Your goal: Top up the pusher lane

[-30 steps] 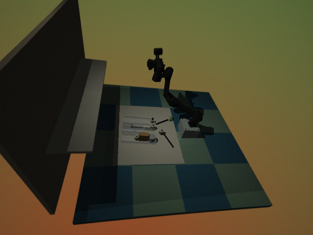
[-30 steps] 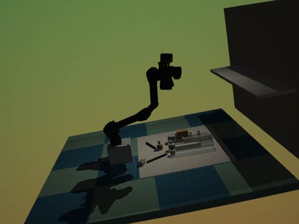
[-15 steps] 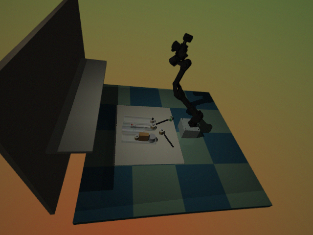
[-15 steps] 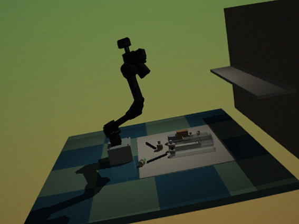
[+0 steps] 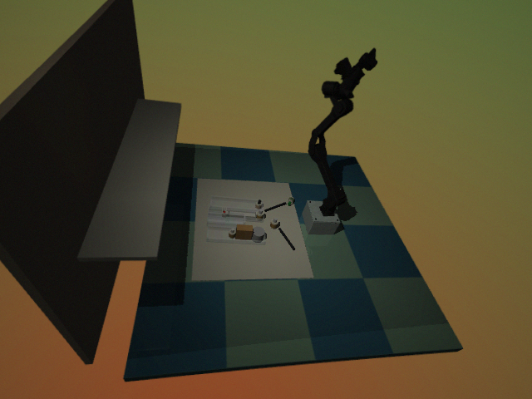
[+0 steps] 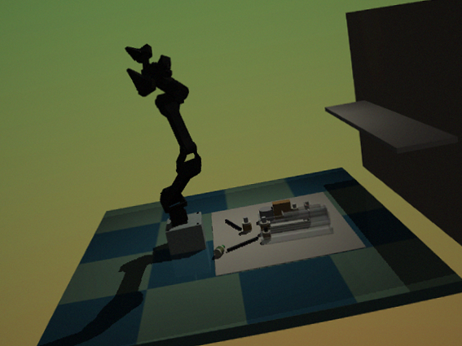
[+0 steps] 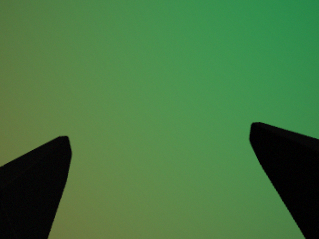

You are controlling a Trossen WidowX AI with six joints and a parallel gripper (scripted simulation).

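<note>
- Wrist view: the gripper (image 5: 372, 52) (image 6: 127, 59) (image 7: 162, 138) is spread wide and released, with nothing held; it is raised high above the lane rack (image 5: 236, 199) (image 6: 301, 234), well apart from it.
- The arm (image 5: 330, 120) (image 6: 179, 127) is stretched upward from a white block (image 5: 320, 226) (image 6: 185, 239), which is placed before the rack's front.
- The loose pale-topped jar (image 5: 274, 223) (image 6: 246, 225) is stood upright just before the rack, outside every lane. By its look, it is matched by the pale-topped lane jar (image 5: 260, 214) (image 6: 264, 222) at the rack's front.
- A dark-topped jar (image 5: 258, 204) (image 6: 265, 233) is seen beside that lane jar.
- A green-topped jar (image 5: 290, 201) (image 6: 219, 251) is laid on its side, farther out from the rack.
- Two black sticks (image 5: 286, 238) (image 6: 242, 244) are laid before the rack.
- An orange box (image 5: 244, 232) (image 6: 281, 207) and a grey can (image 5: 258, 233) (image 6: 265, 212) are held within the rack's side lane.
</note>
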